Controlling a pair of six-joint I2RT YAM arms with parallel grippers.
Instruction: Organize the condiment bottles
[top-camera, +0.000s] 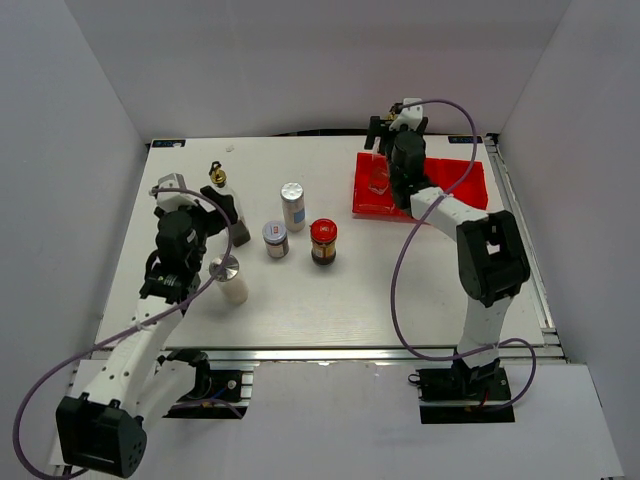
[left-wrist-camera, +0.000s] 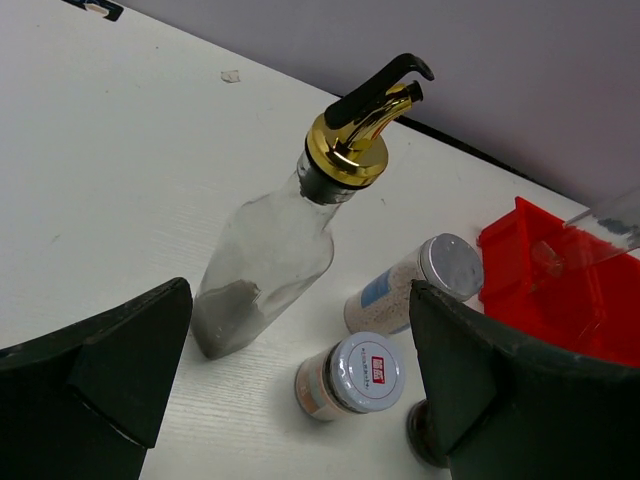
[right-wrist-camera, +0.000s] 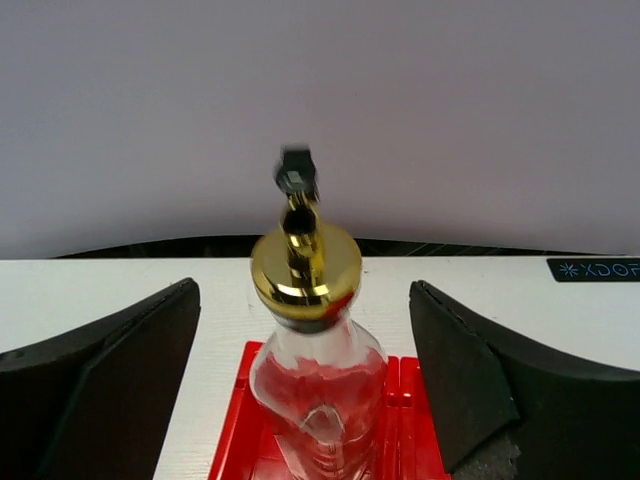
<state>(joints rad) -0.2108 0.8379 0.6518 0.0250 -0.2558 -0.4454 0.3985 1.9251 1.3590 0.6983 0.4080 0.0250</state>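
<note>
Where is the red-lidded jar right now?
In the top view the red-lidded jar stands mid-table, just right of the silver-lidded jar, left of the red tray.

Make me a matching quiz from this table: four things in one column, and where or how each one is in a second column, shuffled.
Column one
1. tray
2. red-lidded jar
3. left gripper
4. right gripper

Column two
A. open, facing a glass bottle that stands on the bare table
B. far right part of the table
C. open, either side of the second bottle, which is in the tray
D. mid-table, beside the silver-lidded jar

Pairs: 1-B, 2-D, 3-A, 4-C
</note>
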